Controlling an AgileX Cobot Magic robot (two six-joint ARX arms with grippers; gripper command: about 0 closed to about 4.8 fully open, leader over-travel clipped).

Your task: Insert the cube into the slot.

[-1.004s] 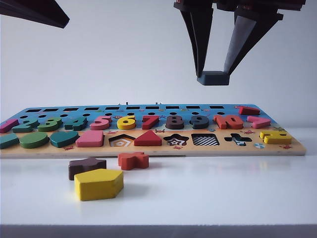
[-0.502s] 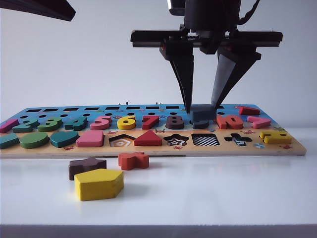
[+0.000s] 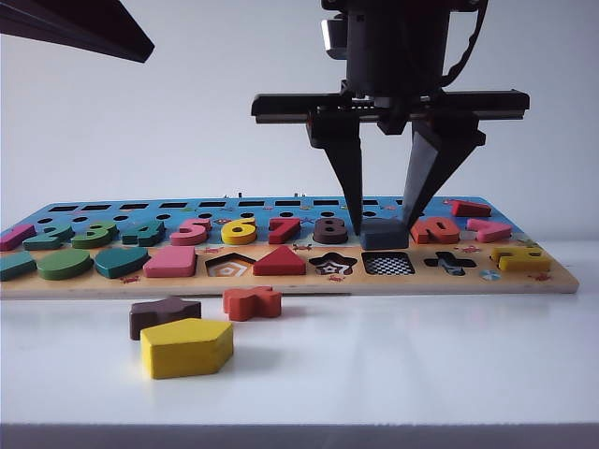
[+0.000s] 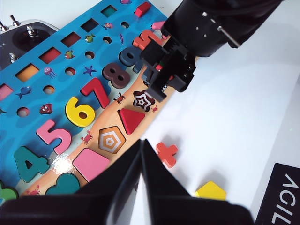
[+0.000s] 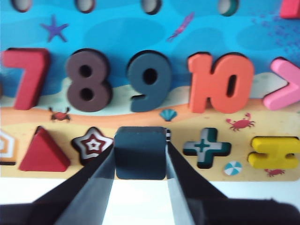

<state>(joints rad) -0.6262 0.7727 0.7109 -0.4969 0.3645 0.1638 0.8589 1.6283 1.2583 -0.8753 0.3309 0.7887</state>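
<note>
My right gripper [image 3: 384,228] points down at a slant over the puzzle board [image 3: 299,283], shut on the navy cube [image 3: 385,235]. The cube hangs just above the board, between the dark 9 and the checkerboard slot [image 3: 387,264]. The right wrist view has the cube [image 5: 140,152] between the fingers [image 5: 105,176], covering the slot almost wholly. Only a thin checkered strip [image 5: 168,136] shows beside it. I cannot tell whether cube and board touch. My left gripper [image 4: 141,143] is shut and empty, held high over the board's near edge; its arm [image 3: 80,26] shows at the upper left.
In front of the board lie a yellow pentagon [image 3: 185,347], a dark brown star piece [image 3: 164,315] and a red cross [image 3: 251,302]. Star [image 5: 93,144] and cross [image 5: 205,147] cut-outs flank the slot. A remote controller [image 4: 18,40] sits behind the board.
The right gripper has come down with the cube from high above the board to just over the slot, shifting slightly left. The left arm edged a little further into view.
</note>
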